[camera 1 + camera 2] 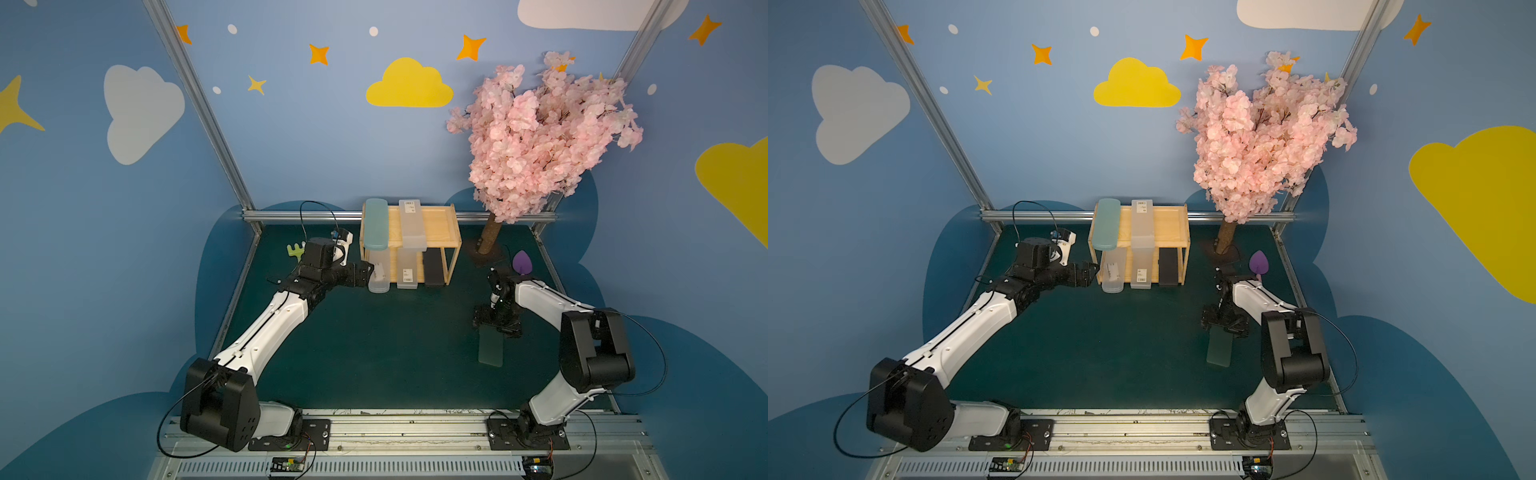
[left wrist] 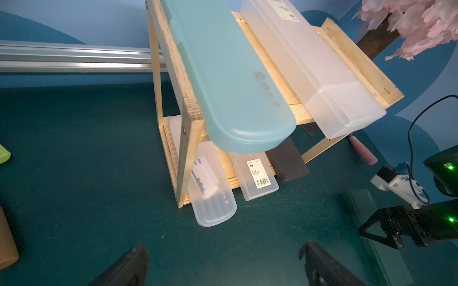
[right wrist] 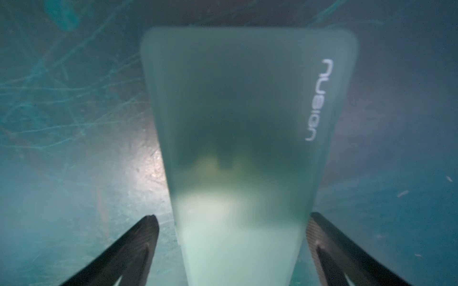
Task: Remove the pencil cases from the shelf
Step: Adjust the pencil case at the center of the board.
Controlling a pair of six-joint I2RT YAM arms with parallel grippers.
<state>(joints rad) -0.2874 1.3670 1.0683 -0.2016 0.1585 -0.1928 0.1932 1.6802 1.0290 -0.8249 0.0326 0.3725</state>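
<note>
The wooden shelf [image 1: 440, 226] stands at the back of the mat. A light teal pencil case [image 1: 376, 224] and a frosted one [image 1: 412, 226] lie on its top board, both overhanging the front. On the lower board lie a clear round-ended case [image 2: 213, 198], a frosted barcode case [image 2: 257, 178] and a black one [image 2: 288, 161]. My left gripper [image 2: 223, 250] is open and holds nothing, high above the mat just left of the shelf's front [image 1: 369, 275]. A dark green case [image 3: 235, 111] lies flat on the mat at the right. My right gripper [image 1: 494, 328] stands open over its far end, fingers [image 3: 146, 230] off its sides.
A green toy rake [image 1: 296, 251] lies left of the shelf behind my left arm. A purple toy shovel [image 1: 523, 262] lies behind my right arm. A pink blossom tree [image 1: 540, 137] stands right of the shelf, and an aluminium rail [image 1: 307, 215] runs along the back.
</note>
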